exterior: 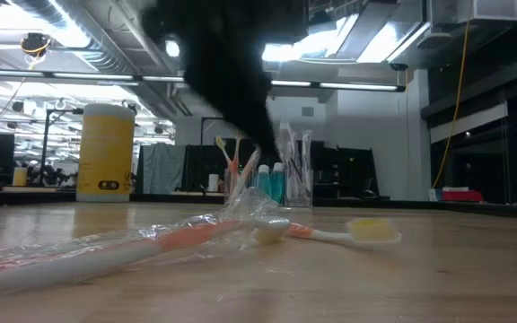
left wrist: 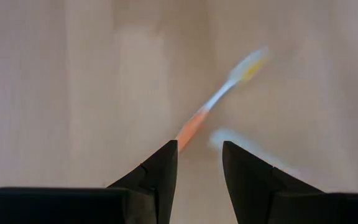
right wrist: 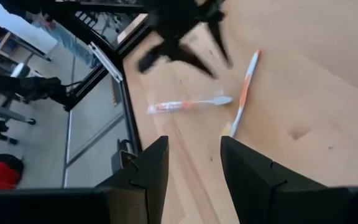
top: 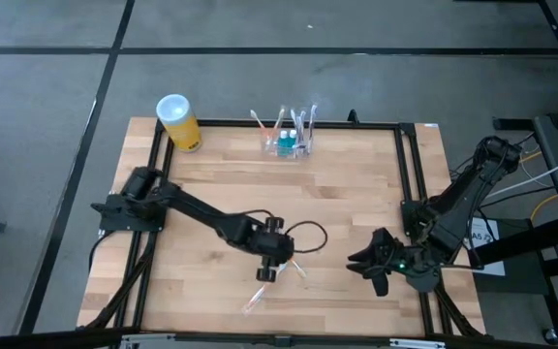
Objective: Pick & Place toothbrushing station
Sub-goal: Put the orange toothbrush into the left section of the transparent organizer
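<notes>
The clear plastic toothbrushing station (top: 291, 139) stands at the table's far edge with several brushes and two small teal bottles upright in it; it also shows in the low view (exterior: 281, 175). Two toothbrushes lie flat mid-table. One is in a clear wrapper (top: 258, 296) (exterior: 106, 251). The other is orange and white with a yellow head (top: 298, 269) (exterior: 348, 233) (left wrist: 222, 93). My left gripper (top: 271, 273) (left wrist: 199, 152) hovers open over them, pointing down. My right gripper (top: 366, 264) (right wrist: 194, 146) is open and empty near the table's right side.
A yellow canister with a white top (top: 178, 121) (exterior: 106, 151) stands at the far left corner. A black frame rail (top: 410, 184) runs along the table's sides. Bare wood lies between the toothbrushes and the station.
</notes>
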`<move>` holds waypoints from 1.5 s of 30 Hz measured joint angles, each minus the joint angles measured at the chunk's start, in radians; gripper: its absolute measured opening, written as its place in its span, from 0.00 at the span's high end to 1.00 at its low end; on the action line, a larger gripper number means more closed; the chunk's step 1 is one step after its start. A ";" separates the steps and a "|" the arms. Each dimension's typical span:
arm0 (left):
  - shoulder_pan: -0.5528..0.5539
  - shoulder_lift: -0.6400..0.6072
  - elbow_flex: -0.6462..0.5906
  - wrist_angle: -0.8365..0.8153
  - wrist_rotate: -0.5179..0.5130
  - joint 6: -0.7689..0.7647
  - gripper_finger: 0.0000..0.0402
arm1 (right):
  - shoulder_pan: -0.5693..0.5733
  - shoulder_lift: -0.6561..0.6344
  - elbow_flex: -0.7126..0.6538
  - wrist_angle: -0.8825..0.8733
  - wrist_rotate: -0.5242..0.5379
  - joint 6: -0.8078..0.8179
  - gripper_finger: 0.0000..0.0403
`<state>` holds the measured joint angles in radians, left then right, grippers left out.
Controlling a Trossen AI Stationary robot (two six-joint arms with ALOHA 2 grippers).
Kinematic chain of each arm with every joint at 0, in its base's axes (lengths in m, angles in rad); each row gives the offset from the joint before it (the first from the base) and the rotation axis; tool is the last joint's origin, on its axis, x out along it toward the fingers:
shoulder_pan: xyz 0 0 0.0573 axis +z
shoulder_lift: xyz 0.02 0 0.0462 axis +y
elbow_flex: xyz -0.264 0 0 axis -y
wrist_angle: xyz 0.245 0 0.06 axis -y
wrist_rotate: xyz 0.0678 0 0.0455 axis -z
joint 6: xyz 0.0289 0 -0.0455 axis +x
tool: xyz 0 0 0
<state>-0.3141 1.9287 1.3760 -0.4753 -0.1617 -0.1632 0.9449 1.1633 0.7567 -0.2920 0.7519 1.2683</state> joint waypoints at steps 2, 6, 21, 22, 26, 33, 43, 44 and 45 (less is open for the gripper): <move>0.021 0.036 0.017 -0.072 -0.022 -0.021 0.69 | 0.005 0.000 0.000 0.000 -0.010 0.018 0.63; 0.066 0.073 0.017 -0.115 0.005 0.004 0.69 | 0.026 0.007 0.000 0.004 -0.008 0.034 0.63; 0.117 0.077 -0.015 -0.110 0.145 0.271 0.69 | 0.074 0.009 0.000 0.022 0.108 0.082 0.63; 0.118 0.077 -0.024 -0.104 0.153 0.271 0.69 | 0.075 0.009 0.000 0.022 0.114 0.082 0.63; 0.118 0.077 -0.057 -0.080 0.153 0.266 0.69 | 0.078 0.009 0.000 0.022 0.141 0.083 0.63; 0.131 0.067 -0.131 -0.020 0.143 0.141 0.70 | 0.080 0.009 0.000 0.022 0.148 0.100 0.63; 0.118 0.056 -0.192 -0.011 0.087 -0.191 0.93 | 0.081 0.009 0.000 0.020 0.149 0.108 0.63; 0.112 0.055 -0.192 -0.014 0.072 -0.225 0.93 | 0.081 0.009 0.000 0.020 0.149 0.108 0.63; 0.107 0.055 -0.192 -0.018 0.058 -0.263 0.93 | 0.081 0.009 0.000 0.019 0.149 0.108 0.63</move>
<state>-0.2067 1.9839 1.1835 -0.4937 -0.1037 -0.4262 1.0264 1.1725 0.7563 -0.2726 0.9009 1.3766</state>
